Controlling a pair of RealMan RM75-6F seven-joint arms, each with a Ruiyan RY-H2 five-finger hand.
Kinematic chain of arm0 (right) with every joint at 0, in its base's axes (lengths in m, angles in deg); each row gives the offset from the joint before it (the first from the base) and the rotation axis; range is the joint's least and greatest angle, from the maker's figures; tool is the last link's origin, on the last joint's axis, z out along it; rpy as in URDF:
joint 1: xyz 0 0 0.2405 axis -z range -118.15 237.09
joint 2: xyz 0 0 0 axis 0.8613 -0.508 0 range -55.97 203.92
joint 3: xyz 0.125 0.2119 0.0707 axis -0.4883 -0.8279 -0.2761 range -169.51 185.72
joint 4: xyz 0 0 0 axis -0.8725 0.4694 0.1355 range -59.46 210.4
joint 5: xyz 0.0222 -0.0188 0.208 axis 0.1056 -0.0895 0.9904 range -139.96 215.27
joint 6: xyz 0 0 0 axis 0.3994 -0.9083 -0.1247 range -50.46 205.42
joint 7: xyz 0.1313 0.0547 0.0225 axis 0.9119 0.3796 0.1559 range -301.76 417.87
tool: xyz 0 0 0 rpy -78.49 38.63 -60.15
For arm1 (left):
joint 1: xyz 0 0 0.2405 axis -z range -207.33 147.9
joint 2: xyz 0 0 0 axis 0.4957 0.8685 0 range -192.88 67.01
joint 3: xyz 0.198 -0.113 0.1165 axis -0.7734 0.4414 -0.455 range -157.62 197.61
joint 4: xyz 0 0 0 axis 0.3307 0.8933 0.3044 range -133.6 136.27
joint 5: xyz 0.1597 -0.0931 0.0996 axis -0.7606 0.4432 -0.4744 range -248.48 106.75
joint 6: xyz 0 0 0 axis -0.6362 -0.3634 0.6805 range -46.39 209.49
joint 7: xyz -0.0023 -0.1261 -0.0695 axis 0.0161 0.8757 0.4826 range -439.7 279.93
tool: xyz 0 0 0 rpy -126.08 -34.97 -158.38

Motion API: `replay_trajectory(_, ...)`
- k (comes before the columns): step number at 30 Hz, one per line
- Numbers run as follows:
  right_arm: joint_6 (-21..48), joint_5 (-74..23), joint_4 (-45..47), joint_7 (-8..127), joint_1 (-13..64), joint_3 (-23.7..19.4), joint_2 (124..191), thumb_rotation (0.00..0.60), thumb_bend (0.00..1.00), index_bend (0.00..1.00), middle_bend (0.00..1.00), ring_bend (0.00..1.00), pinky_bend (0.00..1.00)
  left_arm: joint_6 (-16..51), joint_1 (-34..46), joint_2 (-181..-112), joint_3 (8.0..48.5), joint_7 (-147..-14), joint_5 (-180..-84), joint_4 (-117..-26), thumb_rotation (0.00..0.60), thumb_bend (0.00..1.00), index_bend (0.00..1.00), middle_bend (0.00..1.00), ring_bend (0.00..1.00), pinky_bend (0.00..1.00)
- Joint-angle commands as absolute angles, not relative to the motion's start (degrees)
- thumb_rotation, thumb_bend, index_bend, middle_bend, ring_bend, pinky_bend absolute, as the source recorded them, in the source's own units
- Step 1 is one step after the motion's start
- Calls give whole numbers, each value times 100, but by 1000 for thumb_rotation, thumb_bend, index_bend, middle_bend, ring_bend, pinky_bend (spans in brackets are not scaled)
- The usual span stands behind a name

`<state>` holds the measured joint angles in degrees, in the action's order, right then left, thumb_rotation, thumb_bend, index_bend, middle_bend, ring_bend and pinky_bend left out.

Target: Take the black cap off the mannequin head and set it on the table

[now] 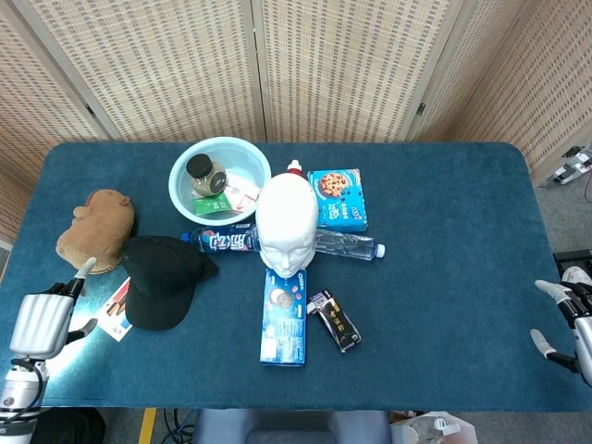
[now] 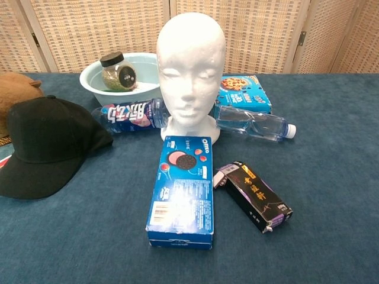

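Note:
The black cap [image 1: 164,279] [image 2: 47,145] lies flat on the blue table [image 1: 444,240], left of the white mannequin head [image 1: 286,224] [image 2: 190,65], which stands bare. My left hand [image 1: 44,315] hovers at the table's left front edge, well clear of the cap, fingers apart and holding nothing. My right hand [image 1: 566,324] sits at the far right edge, fingers spread and empty. Neither hand shows in the chest view.
A light blue bowl [image 1: 199,164] with a jar stands behind the head. A brown plush [image 1: 94,229] lies far left. Two bottles [image 1: 222,240], a cookie box [image 1: 337,198], an Oreo box [image 1: 285,316] and a dark box [image 1: 335,320] surround the head.

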<state>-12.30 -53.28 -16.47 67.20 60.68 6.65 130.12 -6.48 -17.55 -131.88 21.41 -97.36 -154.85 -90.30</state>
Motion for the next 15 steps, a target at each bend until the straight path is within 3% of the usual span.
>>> replay_trajectory(1,-1168,-5373,-1654,6711,6017,684,13005,600,306,224,267,170,165,-783,-1917,-13132,2176,-9507,-15408,-9143,600,107,202,414,404,614)
replay_trajectory(9,-1066,-5434,-1665,6696,5931,711,13028,600,306,224,267,170,165,-875,-2205,-13036,2106,-9555,-15296,-9450,600,106,185,243,240,398)
replay_trajectory(15,-1032,-5430,-1681,6659,5903,722,13049,600,306,224,268,170,165,-843,-2273,-13103,2040,-9698,-15413,-9535,600,106,178,218,221,371)
